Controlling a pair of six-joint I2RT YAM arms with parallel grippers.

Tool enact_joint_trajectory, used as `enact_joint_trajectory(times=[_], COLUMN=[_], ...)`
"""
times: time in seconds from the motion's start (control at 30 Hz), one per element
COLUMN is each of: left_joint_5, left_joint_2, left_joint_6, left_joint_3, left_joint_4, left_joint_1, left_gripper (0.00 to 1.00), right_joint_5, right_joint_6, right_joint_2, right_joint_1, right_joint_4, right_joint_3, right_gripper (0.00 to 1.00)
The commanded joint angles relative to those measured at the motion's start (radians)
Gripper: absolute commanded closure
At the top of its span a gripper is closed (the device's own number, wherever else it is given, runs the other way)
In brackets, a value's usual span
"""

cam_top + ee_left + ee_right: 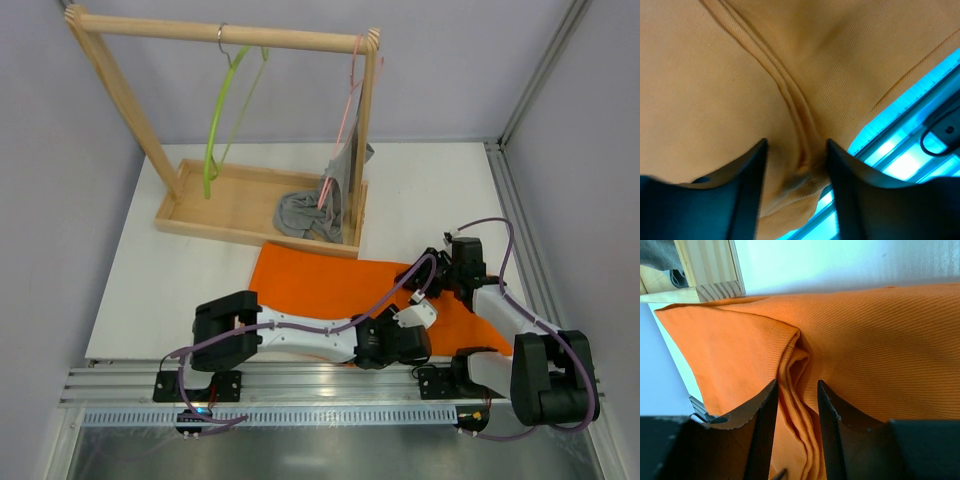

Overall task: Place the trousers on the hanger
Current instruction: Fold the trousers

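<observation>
Trousers (330, 285) flat, lengthwise left-right

White/blk arms (300, 335), purple cables.

Orange trousers (320, 285) flat on table; lime-green hanger (225, 110) hanging on rail.

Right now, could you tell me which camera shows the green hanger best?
The top external view: the green hanger hangs in full from the rack's rail there. The left wrist view shows only orange trousers and the table edge; the right wrist view shows trousers and a rack corner, no hanger.
</observation>
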Motion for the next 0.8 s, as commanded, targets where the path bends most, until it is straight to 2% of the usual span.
enact_joint_trajectory(times=[0.0,0.07,0.1,0.17,0.2,0.4,0.57,0.77], left_joint_5=[-0.075,-0.102,-0.111,-0.168,-0.190,-0.274,-0.332,-0.340], left_joint_2=[0.030,0.026,0.021,0.004,-0.002,-0.056,-0.096,-0.168], left_joint_6=[-0.032,-0.041,-0.049,-0.064,-0.084,-0.196,-0.352,-0.446], left_joint_3=[0.055,0.055,0.057,0.066,0.071,0.100,0.106,0.071], left_joint_4=[-0.066,-0.077,-0.082,-0.126,-0.144,-0.287,-0.411,-0.453], left_joint_1=[-0.003,-0.006,-0.006,-0.008,-0.006,0.015,0.035,0.069], left_gripper=[0.53,0.72,0.87,0.98,1.00,1.00,1.00,1.00], right_joint_5=[-0.005,-0.012,-0.013,-0.015,-0.015,-0.018,-0.030,-0.022], right_joint_6=[0.005,0.005,0.006,0.005,0.005,0.017,0.018,0.020], right_joint_2=[-0.022,-0.023,-0.025,-0.029,-0.031,-0.039,-0.046,-0.112], right_joint_1=[-0.004,-0.004,-0.004,-0.004,-0.004,-0.004,-0.004,-0.004], right_joint_4=[0.029,0.031,0.029,0.025,0.023,0.031,0.034,-0.037], right_joint_3=[0.001,0.003,0.004,0.012,0.013,0.018,0.015,0.009], right_gripper=[0.59,0.59,0.59,0.59,0.59,0.60,0.63,0.59])
